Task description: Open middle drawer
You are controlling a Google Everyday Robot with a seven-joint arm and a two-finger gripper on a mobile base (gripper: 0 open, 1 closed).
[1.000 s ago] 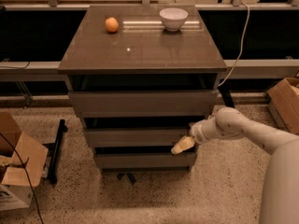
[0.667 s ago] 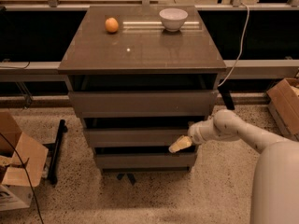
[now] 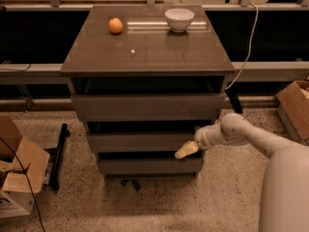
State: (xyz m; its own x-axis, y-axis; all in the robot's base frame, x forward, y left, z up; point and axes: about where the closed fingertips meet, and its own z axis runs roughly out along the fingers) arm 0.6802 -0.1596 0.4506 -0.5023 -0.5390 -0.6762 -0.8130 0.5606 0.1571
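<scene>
The gripper (image 3: pixel 186 150) sits at the lower right corner of the middle drawer (image 3: pixel 137 142), its pale tip by the bottom edge of the front (open or closed, I cannot tell from here). That front shows between the uppermost drawer front (image 3: pixel 145 108) and the lowest drawer front (image 3: pixel 145 166), with a dark gap above it. Up on the cabinet top (image 3: pixel 145 57) sit an orange (image 3: pixel 115 25) and a white bowl (image 3: pixel 179 19), well apart.

Speckled floor (image 3: pixel 159 202), 2 cardboard boxes (image 3: pixel 19 173), dim light.
</scene>
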